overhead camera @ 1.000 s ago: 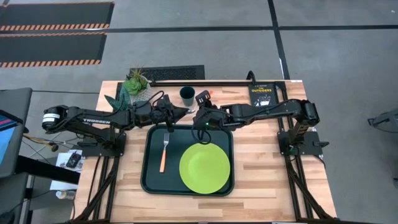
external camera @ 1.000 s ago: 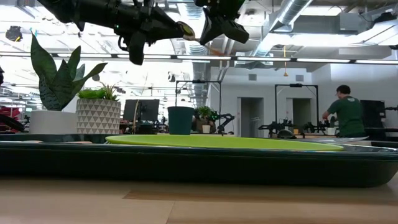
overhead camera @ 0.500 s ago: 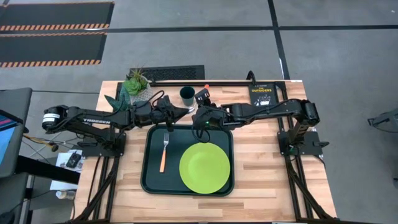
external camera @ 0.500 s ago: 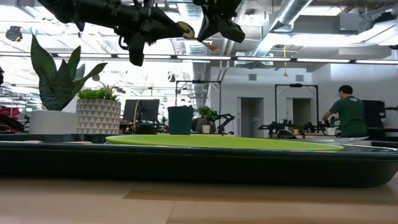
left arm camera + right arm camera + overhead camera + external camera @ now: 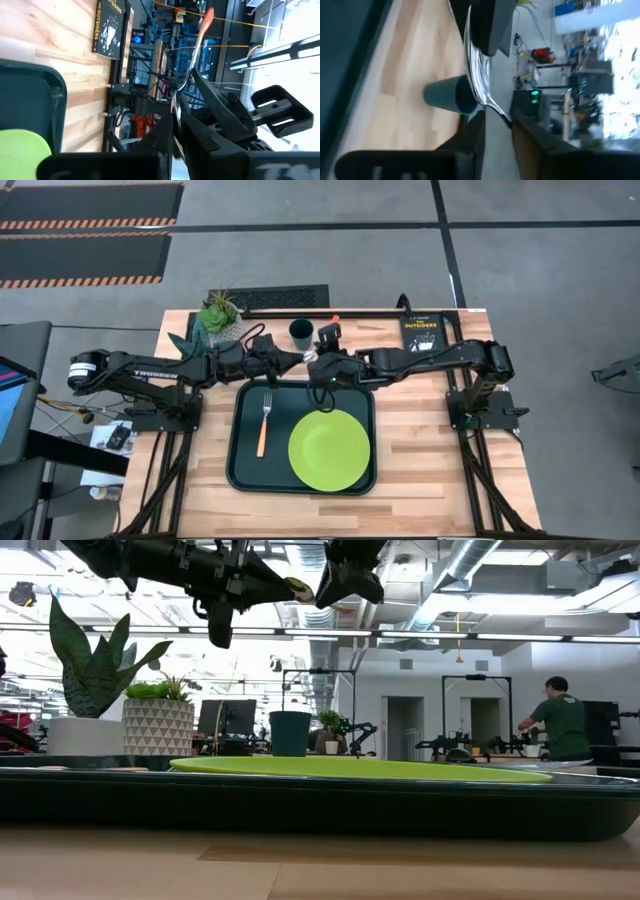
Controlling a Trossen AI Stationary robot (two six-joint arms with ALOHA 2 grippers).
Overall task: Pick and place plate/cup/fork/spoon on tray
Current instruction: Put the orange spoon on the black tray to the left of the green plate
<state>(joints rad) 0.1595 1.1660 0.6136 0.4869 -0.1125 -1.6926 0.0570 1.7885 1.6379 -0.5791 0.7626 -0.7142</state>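
The spoon, with a silver bowl (image 5: 477,75) and an orange handle (image 5: 207,15), is held in the air between my two grippers, above the tray's far edge. My left gripper (image 5: 292,363) and my right gripper (image 5: 312,366) meet tip to tip there, and my left one is shut on the spoon while my right one is opening. The lime-green plate (image 5: 329,450) and the orange-handled fork (image 5: 264,420) lie in the dark green tray (image 5: 240,470). The dark green cup (image 5: 301,331) stands on the table behind the tray. My left gripper pinches the spoon's bowl end (image 5: 476,47) between its fingertips, coming level from the table's left. The spoon is lifted clear, and its handle (image 5: 335,320) slants up toward the far edge. My right gripper has the spoon's thin neck (image 5: 496,109) between its two fingers, just behind the bowl. It comes slanting down from the table's right and is rolled onto its side. The fingers lie across the neck.
A white patterned pot with a plant (image 5: 220,315) and a second leafy plant (image 5: 90,670) stand at the far left. A black book with yellow lettering (image 5: 421,332) lies at the far right. A person (image 5: 560,725) stands in the room beyond the table.
My right gripper has rolled a little, and the spoon's orange handle has swung toward the table's far edge and up. The bowl end has stayed at my left gripper's tip. My left arm has kept still.
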